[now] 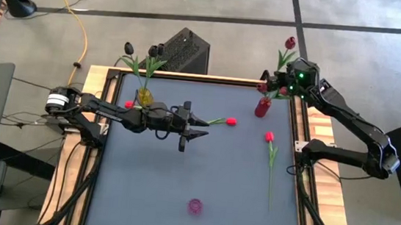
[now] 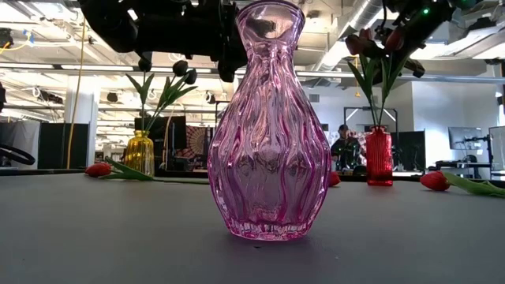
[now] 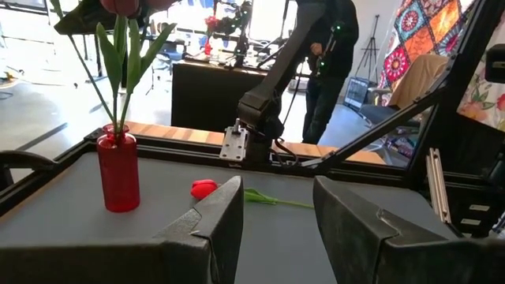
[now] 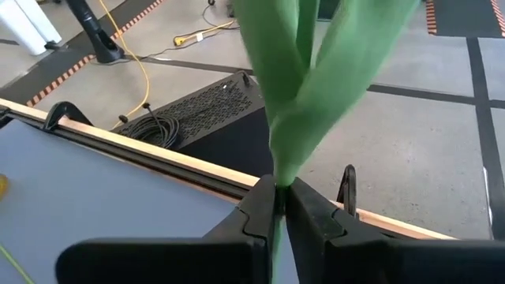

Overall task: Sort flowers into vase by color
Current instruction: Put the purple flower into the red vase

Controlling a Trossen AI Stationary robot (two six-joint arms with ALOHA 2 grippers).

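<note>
Over at the table's (image 1: 147, 211) far left corner stands the yellow vase (image 1: 144, 97) with its near-black tulips (image 1: 155, 50) already in, so that colour looks dealt with. The left hand (image 1: 198, 126) hangs over the middle of the table, released and carrying nothing, its fingers spread toward a loose red tulip (image 1: 230, 120) lying flat just beyond them, head pointing to the right edge. Near the front edge, about midway along, the pink vase (image 1: 195, 205) sits without a flower in it. A second loose tulip (image 1: 270, 137) lies toward the right edge, its stem running down toward the front. At the far right corner the red vase (image 1: 262, 107) already holds some stems, and the right hand (image 1: 289, 88) is above it, clenched on a tulip's stem (image 4: 276, 213), with the dark red head (image 1: 290, 42) sticking out past the far edge. I'd say the step in hand is the right arm lowering that flower into the red vase. Next it has to line the stem end over the narrow mouth, ease it in among the others, then let go; the left arm would need to drop and close on the red tulip's thin stem.
</note>
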